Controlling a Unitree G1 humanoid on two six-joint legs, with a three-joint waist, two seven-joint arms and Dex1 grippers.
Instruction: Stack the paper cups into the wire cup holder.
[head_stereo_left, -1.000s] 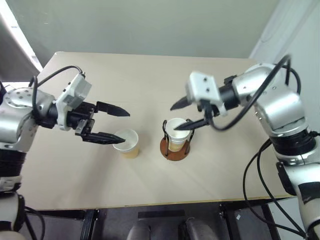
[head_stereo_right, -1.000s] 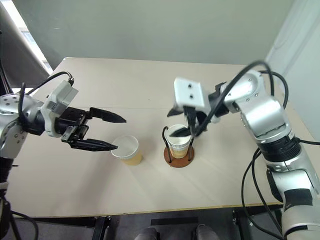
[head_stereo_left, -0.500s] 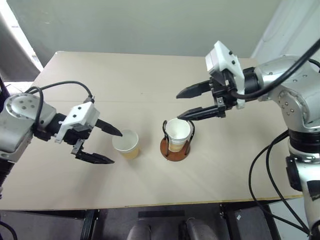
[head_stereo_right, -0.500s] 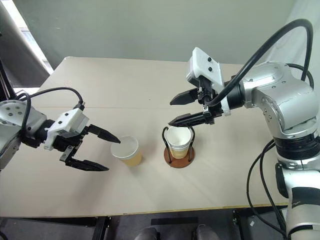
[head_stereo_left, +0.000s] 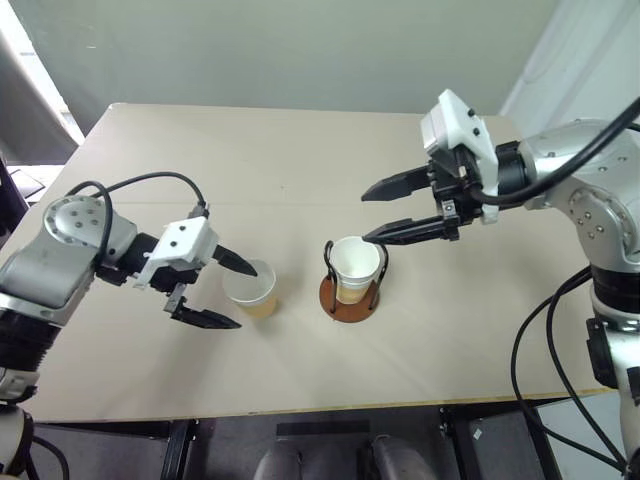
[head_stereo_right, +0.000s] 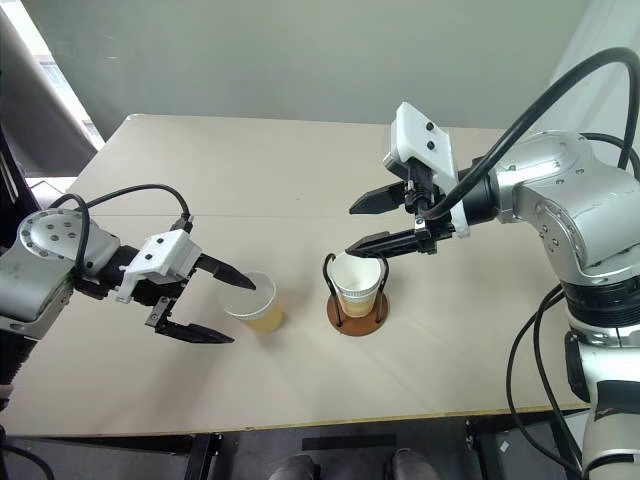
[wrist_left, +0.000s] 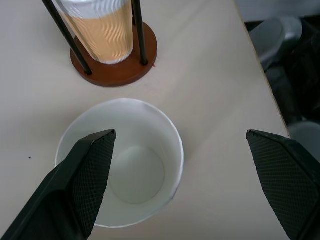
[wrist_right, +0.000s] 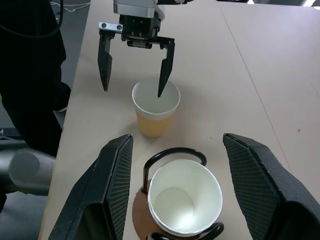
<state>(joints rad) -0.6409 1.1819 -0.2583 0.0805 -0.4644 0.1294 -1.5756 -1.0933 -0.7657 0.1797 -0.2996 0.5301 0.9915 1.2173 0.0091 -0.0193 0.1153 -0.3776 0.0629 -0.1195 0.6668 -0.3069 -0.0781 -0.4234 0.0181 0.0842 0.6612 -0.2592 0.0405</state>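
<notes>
The step in hand looks to be picking up the loose cup (head_stereo_left: 251, 289), which stands upright on the table (head_stereo_left: 300, 160) just to the left of the holder (head_stereo_left: 351, 285); the holder already has stacked cups (head_stereo_left: 355, 268) seated between its two black wire loops on the brown disc base. To do it well, the left gripper (head_stereo_left: 220, 290) should settle so that one finger goes inside the loose cup and the other outside, pinching the wall just under the rolled rim, or else both fingers should straddle the whole cup; a gentle squeeze is wise, since thin paper will likely buckle. Then a straight lift, a short carry toward the holder, and a drop in line with the stacked cups' mouth, keeping clear of the wire loops. The left gripper's jaws stand wide apart and grip nothing: one finger (wrist_left: 85, 170) hangs over the loose cup's rim on the side away from the holder, the other (wrist_left: 285, 170) sits well out past the cup over bare table. The right gripper (head_stereo_left: 405, 210) hovers above and just beyond the holder, its jaws partly spread, empty, touching neither the wires nor the stacked cups.
</notes>
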